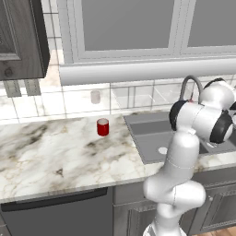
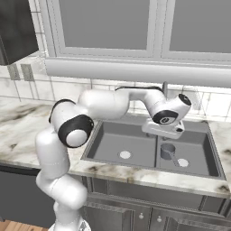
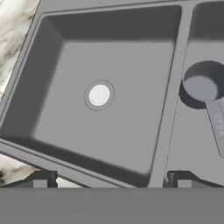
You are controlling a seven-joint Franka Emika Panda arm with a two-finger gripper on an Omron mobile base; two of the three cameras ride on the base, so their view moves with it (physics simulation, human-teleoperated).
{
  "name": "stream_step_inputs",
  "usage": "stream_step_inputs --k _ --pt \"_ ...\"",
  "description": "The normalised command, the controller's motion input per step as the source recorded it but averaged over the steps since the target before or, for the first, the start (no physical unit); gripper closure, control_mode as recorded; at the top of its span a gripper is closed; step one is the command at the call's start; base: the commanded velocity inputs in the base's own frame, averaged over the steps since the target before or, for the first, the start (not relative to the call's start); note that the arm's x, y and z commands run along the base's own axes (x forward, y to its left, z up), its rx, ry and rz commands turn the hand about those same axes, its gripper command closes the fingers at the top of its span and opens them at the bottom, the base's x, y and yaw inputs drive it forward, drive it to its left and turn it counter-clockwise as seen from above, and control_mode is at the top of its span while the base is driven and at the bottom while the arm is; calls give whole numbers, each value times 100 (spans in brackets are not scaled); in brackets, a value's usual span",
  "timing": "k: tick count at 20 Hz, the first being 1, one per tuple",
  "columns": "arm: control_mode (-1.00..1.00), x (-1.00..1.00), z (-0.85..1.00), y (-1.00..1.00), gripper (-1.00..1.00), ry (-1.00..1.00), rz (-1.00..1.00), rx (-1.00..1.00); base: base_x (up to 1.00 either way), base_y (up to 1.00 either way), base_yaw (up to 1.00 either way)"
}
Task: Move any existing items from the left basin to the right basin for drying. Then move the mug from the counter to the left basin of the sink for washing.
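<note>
Faint marks on cup handle (image 3: 217,124), too blurry to read.

Veined marble counter (image 1: 55,152), matt grey, perhaps metal sink (image 2: 135,131)

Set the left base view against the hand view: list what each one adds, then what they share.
Left base view adds: the red mug upright on the counter, its pale reflection in the tiles behind it, the arched tap. Hand view adds: the grey handled vessel in the right basin, and the open gripper. Shared: the left basin with its pale drain disc, and marble counter.
</note>
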Motion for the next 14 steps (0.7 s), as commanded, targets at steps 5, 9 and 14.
stream_step_inputs --k 5,9,14 --pt "-100 -25 14 54 -100 5 -11 0 0 0 0" --pt "-100 -15 3 66 -100 6 -12 0 0 0 0" --pt "-100 -11 0 74 -100 7 -14 0 0 0 0"
